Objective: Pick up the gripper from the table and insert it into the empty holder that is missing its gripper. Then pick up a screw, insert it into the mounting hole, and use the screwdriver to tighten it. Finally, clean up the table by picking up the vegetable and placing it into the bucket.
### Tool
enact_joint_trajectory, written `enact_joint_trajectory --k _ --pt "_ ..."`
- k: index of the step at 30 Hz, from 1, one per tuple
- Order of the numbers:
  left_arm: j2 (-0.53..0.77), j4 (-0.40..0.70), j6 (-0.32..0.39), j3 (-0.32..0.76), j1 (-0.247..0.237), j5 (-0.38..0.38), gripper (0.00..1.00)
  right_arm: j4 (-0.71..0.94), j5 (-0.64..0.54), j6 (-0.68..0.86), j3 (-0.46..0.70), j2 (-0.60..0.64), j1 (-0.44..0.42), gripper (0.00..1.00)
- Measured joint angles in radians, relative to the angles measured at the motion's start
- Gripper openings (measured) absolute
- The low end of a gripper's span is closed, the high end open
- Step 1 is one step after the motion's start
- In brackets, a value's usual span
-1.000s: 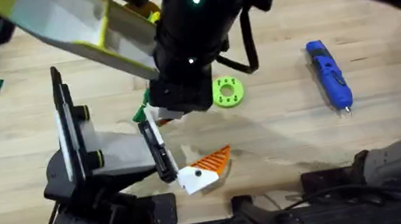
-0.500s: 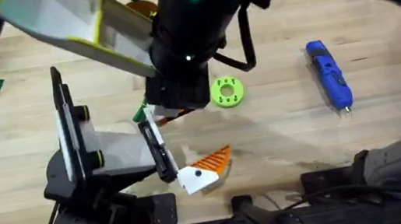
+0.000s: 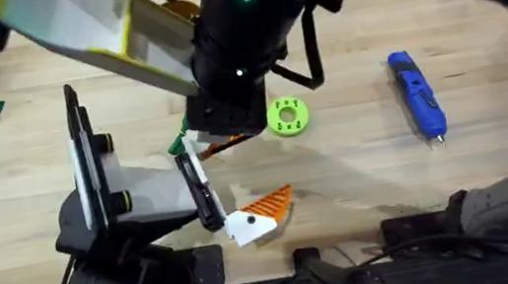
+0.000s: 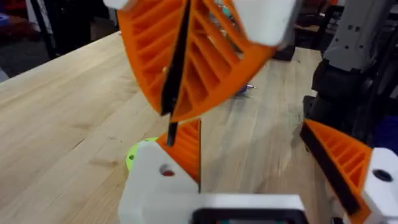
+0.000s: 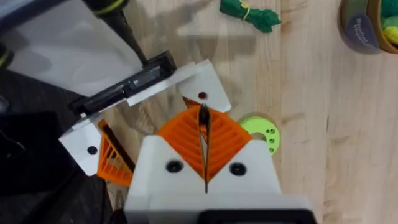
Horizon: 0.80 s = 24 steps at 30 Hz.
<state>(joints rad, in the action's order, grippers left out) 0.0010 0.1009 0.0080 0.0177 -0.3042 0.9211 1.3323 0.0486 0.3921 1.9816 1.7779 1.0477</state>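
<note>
- Currently, a thin dark pin, judged to be the screw (image 5: 203, 124), is clamped between the closed orange pads of the right gripper (image 5: 203, 118), near the middle of the right wrist view.
- Its tip is seen just beside the red-marked mounting hole (image 5: 202, 95) in the white finger block of the left gripper (image 4: 249, 127), whose fingers are spread apart with nothing between them.
- The screw is best kept in line with the hole's axis and lowered slowly; a tilted entry is likely to jam.
- The left arm should be held steady.
- The screwdriver (image 3: 418, 94) lies on the worktop (image 3: 357, 167) at centre right of the overhead view, to be fetched afterwards.
</note>
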Motion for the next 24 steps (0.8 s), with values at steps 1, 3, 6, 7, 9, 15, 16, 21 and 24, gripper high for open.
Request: enact_joint_trajectory --k 1,3,6,7,9,15,16,21,24 --pt "0.0 0.0 0.0 0.0 0.0 0.0 0.986 0.0 0.0 -0.002 0.0 0.0 0.0 0.012" --pt "0.0 0.0 0.0 0.0 0.0 0.0 0.986 0.002 0.0 -0.002 0.0 0.0 0.0 0.012" --pt "0.0 0.0 0.0 0.0 0.0 0.0 0.986 0.008 0.0 -0.003 0.0 0.0 0.0 0.012" --pt "0.0 0.0 0.0 0.0 0.0 0.0 0.986 0.01 0.0 -0.003 0.0 0.0 0.0 0.012" --pt "0.0 0.0 0.0 0.0 0.0 0.0 0.986 0.017 0.0 -0.005 0.0 0.002 0.0 0.012" --pt "0.0 0.0 0.0 0.0 0.0 0.0 0.986 0.019 0.001 -0.023 0.0 0.031 0.0 0.012" --pt "0.0 0.0 0.0 0.0 0.0 0.0 0.986 0.018 0.001 -0.025 0.0 0.038 0.0 0.012" --pt "0.001 0.0 -0.008 0.0 0.0 0.0 0.986 0.013 0.002 -0.025 0.002 0.047 -0.007 0.012" --pt "0.0 0.0 -0.007 0.0 0.0 0.0 0.986 0.001 0.004 -0.026 0.002 0.047 -0.011 0.012"
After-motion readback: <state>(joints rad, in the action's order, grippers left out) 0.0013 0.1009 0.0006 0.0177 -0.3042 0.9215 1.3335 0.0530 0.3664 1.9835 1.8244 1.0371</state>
